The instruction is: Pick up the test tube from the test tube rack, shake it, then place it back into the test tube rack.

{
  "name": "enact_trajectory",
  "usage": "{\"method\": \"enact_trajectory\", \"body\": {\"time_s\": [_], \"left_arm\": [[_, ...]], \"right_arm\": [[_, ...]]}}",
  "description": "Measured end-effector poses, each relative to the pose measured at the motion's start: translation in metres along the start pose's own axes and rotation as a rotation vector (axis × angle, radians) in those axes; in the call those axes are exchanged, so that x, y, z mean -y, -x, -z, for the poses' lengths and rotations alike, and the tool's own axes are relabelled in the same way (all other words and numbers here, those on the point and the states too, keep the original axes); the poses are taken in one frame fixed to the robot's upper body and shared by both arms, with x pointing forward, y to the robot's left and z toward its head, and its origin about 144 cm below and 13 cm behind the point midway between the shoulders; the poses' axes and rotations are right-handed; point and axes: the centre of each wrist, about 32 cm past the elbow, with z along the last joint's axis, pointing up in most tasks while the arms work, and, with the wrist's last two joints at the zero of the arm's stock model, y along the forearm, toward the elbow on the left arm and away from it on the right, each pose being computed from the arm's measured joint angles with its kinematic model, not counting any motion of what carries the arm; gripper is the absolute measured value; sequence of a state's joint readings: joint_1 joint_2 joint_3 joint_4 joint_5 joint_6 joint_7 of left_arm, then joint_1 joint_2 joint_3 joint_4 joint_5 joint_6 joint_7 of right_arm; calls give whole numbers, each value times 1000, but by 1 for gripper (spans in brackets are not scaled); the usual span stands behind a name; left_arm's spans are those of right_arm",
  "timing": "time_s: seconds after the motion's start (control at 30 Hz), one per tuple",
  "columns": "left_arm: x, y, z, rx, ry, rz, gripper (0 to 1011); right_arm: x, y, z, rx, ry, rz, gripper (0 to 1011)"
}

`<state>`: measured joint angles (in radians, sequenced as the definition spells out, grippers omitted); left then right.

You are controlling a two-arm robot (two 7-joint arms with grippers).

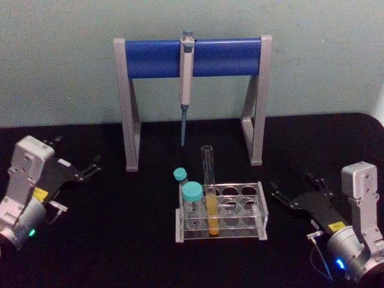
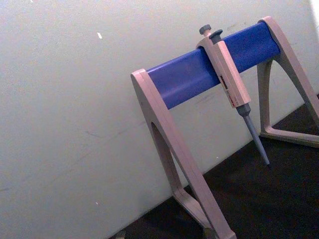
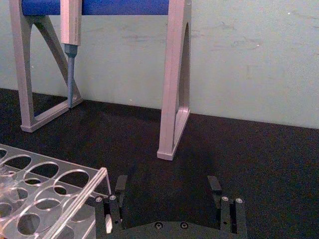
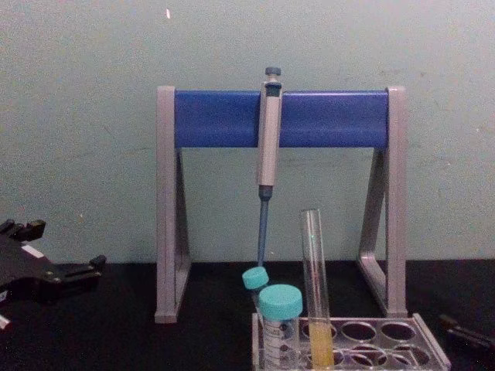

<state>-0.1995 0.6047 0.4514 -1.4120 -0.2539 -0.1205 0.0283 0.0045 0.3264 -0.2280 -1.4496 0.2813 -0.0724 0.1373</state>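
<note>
Glass test tube stands upright in the test tube rack, second hole from the rack's left end, front row, yellow-orange liquid at the bottom. Two teal-capped vials sit in the rack's leftmost holes, just beside the tube. Right claw rests on the black table right of the rack, fingers spread, apart from the rack and not touching the tube. Left claw lies well left of the rack, near the stand's left leg; fingers look spread. Pipette hangs from the blue-barred stand behind the rack.
</note>
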Motion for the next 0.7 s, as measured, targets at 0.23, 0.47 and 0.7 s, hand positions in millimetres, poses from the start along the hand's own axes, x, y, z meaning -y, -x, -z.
{"method": "enact_trajectory", "body": {"time_s": [0.23, 0.47, 0.7], "left_arm": [[0, 0, 0, 0, 0, 0, 1001], [0, 0, 0, 0, 0, 0, 1001], [0, 0, 0, 0, 0, 0, 1001]], "right_arm": [[0, 0, 0, 0, 0, 0, 1000], [0, 0, 0, 0, 0, 0, 1000], [0, 0, 0, 0, 0, 0, 1000]]}}
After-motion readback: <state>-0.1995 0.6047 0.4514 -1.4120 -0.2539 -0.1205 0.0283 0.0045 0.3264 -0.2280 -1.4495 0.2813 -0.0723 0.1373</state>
